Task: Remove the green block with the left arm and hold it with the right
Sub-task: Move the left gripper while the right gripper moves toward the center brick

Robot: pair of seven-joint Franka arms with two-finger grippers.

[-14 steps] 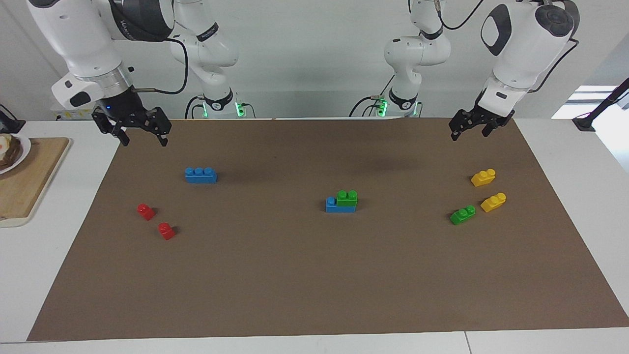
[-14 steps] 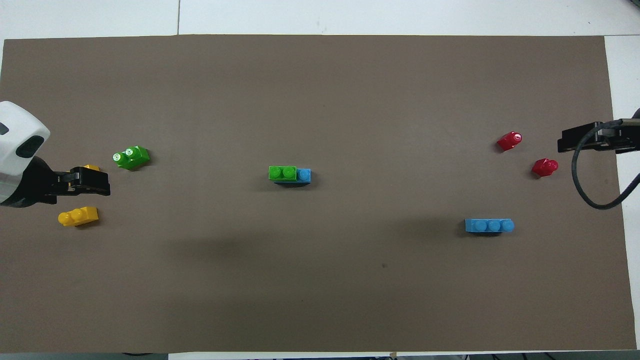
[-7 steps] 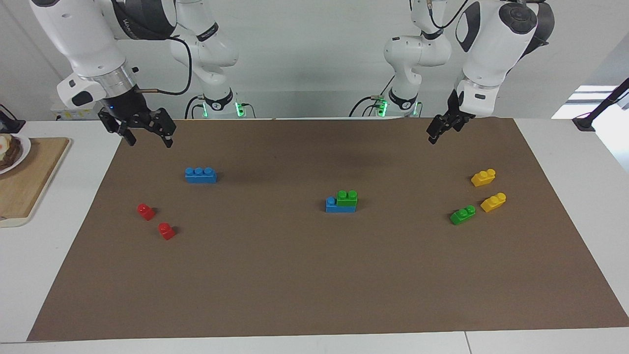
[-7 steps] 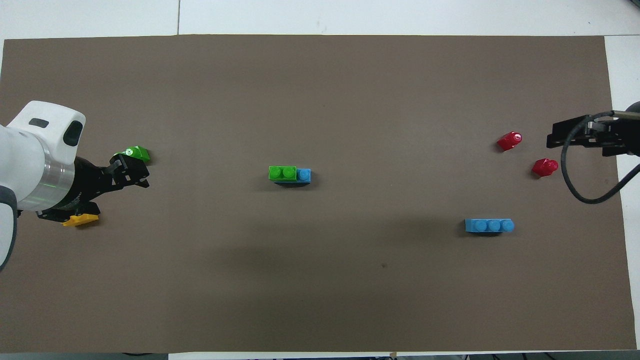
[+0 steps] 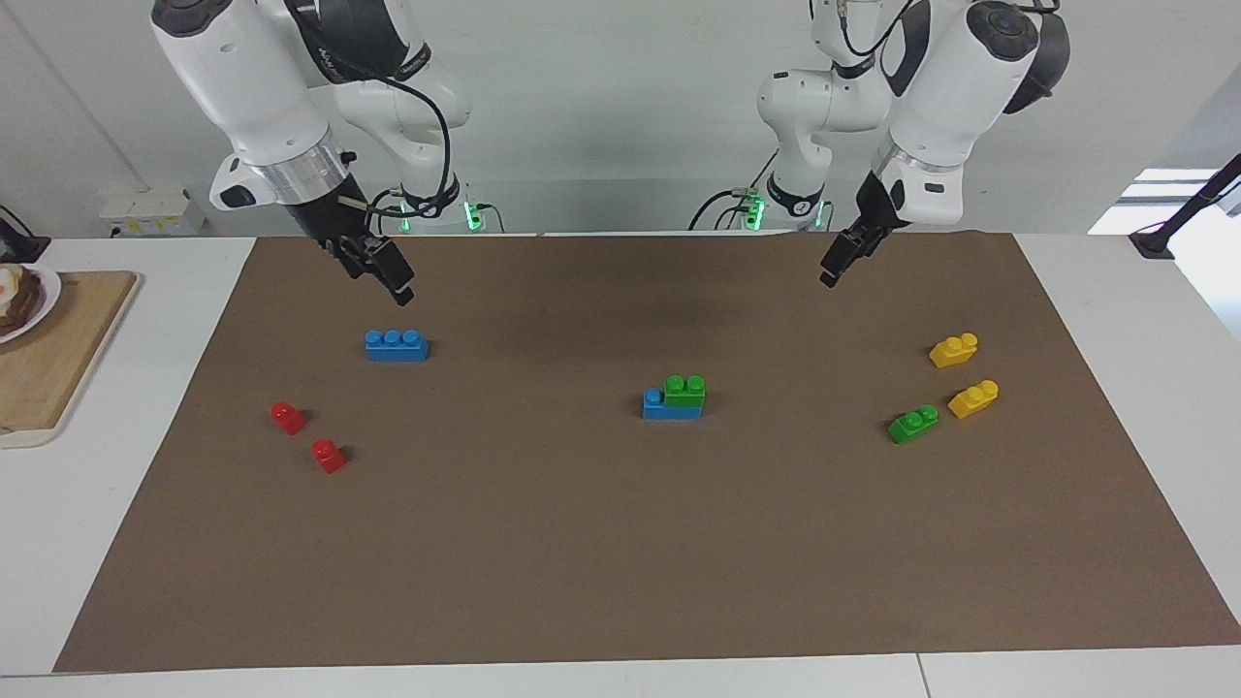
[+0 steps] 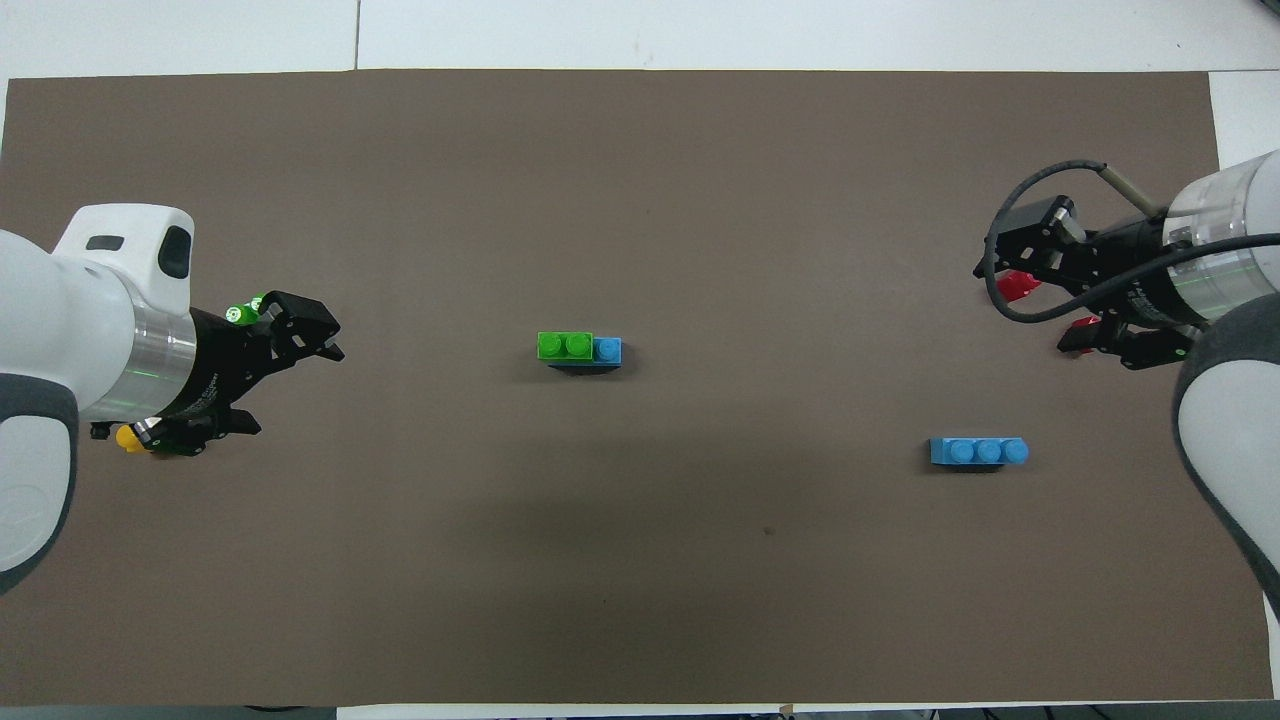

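Sitting on blue three-stud plastic brick (image 5: 671,406), mid-mat: chunky green two-stud plastic block (image 5: 685,389); left gripper (image 5: 840,260) & right gripper (image 5: 378,268) both up in the air, well apart from it, jaws spread, empty.

I can't read any text here; the lettering on the right arm (image 5: 334,58), upper left, is illegible.

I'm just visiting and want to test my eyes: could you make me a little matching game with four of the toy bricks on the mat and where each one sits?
Things:
1. green block
2. lone blue brick
3. red bricks
4. yellow bricks

Places:
A. right arm's end, farther from the robots than the lone blue brick
B. left arm's end
C. stacked on a blue brick, mid-mat
D. under the right hand

Pairs: 1-C, 2-D, 3-A, 4-B
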